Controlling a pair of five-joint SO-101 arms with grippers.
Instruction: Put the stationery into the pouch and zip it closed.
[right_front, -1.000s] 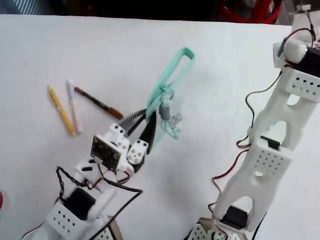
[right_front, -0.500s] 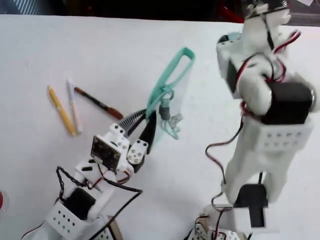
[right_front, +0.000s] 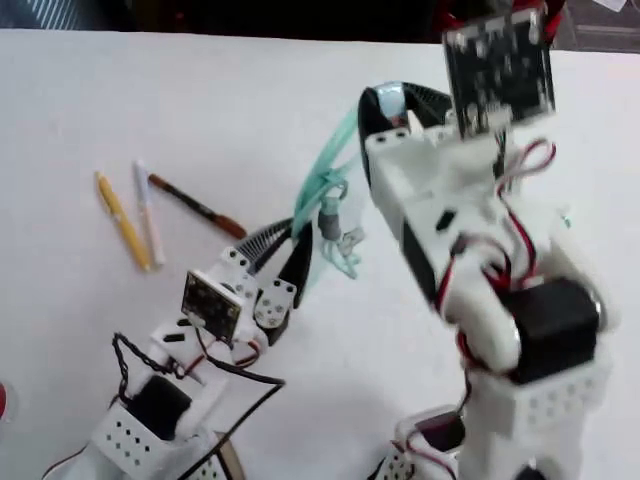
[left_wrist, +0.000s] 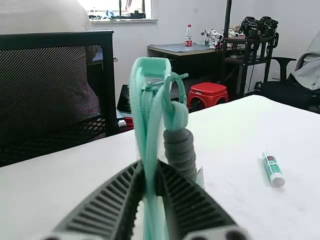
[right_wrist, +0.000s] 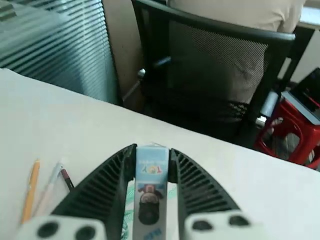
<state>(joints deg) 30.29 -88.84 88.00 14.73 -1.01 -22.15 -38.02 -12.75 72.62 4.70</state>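
A teal pouch (right_front: 322, 190) stands on edge on the white table. My left gripper (right_front: 298, 240) is shut on its near rim, and the left wrist view has the pouch (left_wrist: 150, 115) pinched in that gripper (left_wrist: 150, 172), a grey zipper pull (left_wrist: 180, 150) beside it. My right gripper (right_front: 395, 103) hangs over the pouch's far end, shut on a light blue eraser held in that gripper (right_wrist: 151, 150). A yellow pen (right_front: 122, 220), a white pen (right_front: 148, 212) and a dark red pen (right_front: 197, 207) lie left of the pouch.
A small white tube with a green label (left_wrist: 273, 170) lies on the table to the right of the pouch. The right arm's body (right_front: 500, 290) stands tall over the table's right half. A black mesh chair (right_wrist: 220, 75) stands beyond the far edge.
The right arm has swung in from the right edge of the table to above the pouch's far end, carrying the eraser. The left arm and the pouch have stayed put.
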